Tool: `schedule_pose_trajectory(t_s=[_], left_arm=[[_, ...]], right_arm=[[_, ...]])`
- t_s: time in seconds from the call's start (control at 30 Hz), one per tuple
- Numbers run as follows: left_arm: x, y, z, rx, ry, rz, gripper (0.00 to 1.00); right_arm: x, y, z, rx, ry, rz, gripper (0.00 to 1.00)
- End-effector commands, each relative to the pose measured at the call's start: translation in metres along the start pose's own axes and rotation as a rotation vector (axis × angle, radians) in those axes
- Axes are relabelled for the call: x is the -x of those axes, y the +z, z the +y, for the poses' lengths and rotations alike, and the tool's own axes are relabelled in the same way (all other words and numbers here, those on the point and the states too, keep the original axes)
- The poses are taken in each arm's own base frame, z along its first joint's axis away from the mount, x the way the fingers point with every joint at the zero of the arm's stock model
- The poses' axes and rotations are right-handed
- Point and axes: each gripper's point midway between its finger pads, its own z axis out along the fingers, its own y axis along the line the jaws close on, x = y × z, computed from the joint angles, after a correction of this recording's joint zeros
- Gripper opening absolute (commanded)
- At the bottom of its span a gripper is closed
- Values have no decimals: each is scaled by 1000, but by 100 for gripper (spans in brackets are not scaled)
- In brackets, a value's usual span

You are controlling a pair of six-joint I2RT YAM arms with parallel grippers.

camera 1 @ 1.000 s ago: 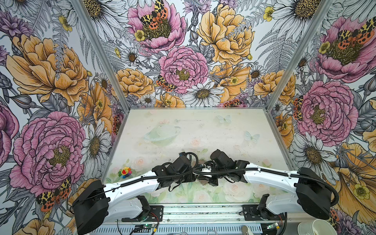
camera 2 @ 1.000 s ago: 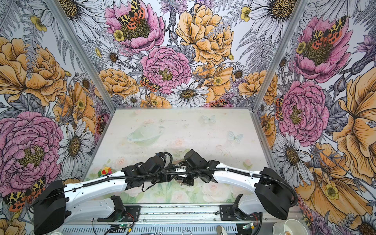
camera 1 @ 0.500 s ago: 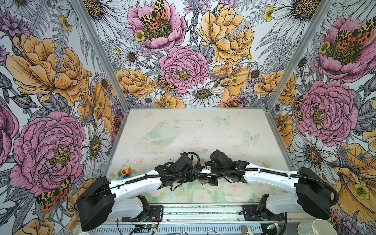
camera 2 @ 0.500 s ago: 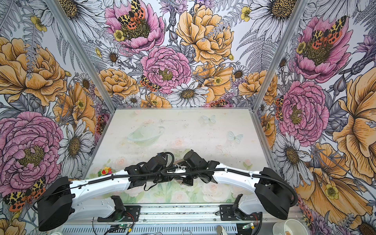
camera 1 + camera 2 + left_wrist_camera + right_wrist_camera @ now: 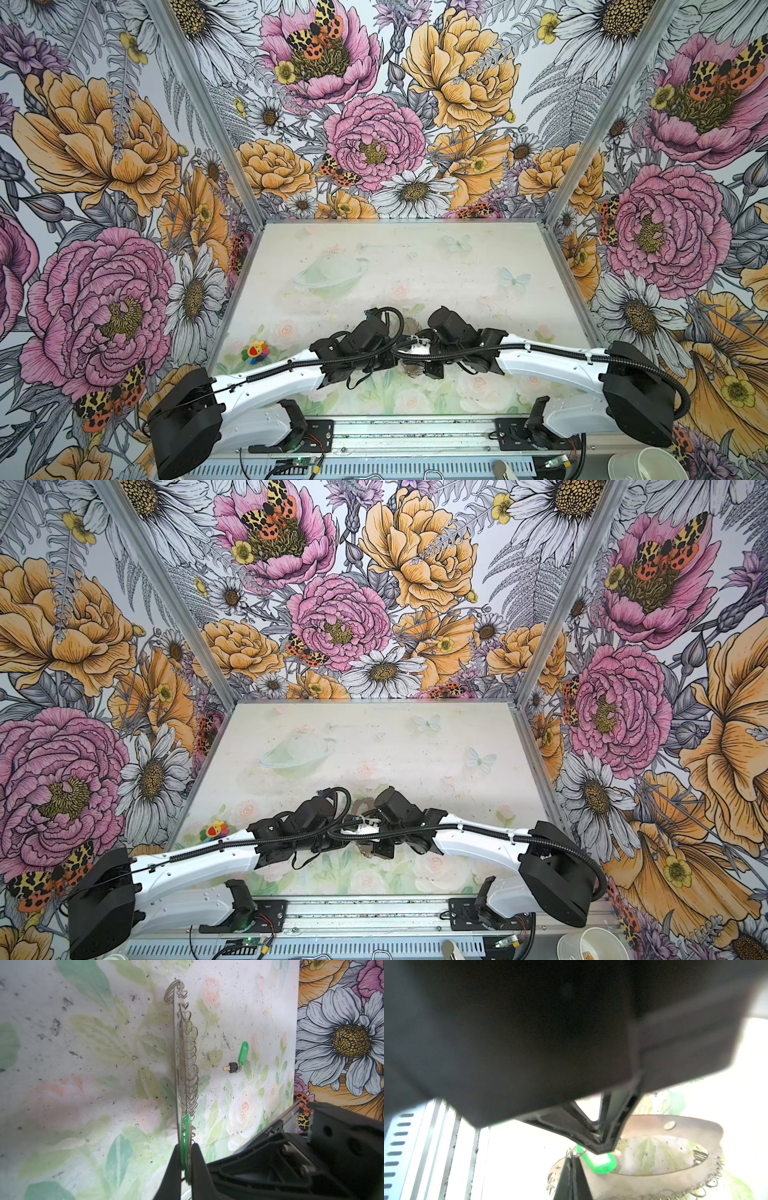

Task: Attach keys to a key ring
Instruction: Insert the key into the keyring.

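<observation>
Key ring [image 5: 412, 369]: found lifted near 6 o'clock of worktop [image 5: 415, 266], rim nipped in closed right pincer [image 5: 572, 1160]. Judged stiff, light, slick; best taken on bare metal, clear of wire loops [image 5: 190, 1051]. Saw left pincer [image 5: 185, 1147] clamped on one key's green tag [image 5: 187, 1124].

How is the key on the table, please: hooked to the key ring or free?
Free: the key lies on the table, apart from the key ring.

Looking like a robotics lab cell: floral-print panels [image 5: 374, 137] boxing in the table [image 5: 415, 257], arms [image 5: 552, 365] sitting on an aluminium rail [image 5: 415, 434], wiring [image 5: 309, 459] showing.
</observation>
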Motion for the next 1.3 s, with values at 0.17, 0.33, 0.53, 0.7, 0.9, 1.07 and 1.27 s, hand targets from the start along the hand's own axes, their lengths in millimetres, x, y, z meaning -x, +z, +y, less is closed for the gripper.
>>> schedule_pose_trajectory(t_s=[0.17,0.33,0.53,0.7,0.9,1.07,1.27], left_arm=[[8,-13,1,-19,11,-42,16],[12,-17,3,-37,9,-55,16],[10,-11,2,-46,-2,-36,22],[10,-4,-1,-80,-59,-40,30],[7,7,5,-58,-80,-18,28],[3,12,14,-19,-78,3,24],[6,12,22,-2,-93,-11,16]], right_arm=[[4,-2,-22,-86,46,-5,0],[5,-3,-24,-88,58,-14,0],[10,-2,-22,-73,52,-38,0],[14,3,-16,-42,35,-48,0],[18,7,-16,-43,31,-61,0],[25,2,-19,-70,23,-93,0],[35,-11,-23,-101,33,-170,0]])
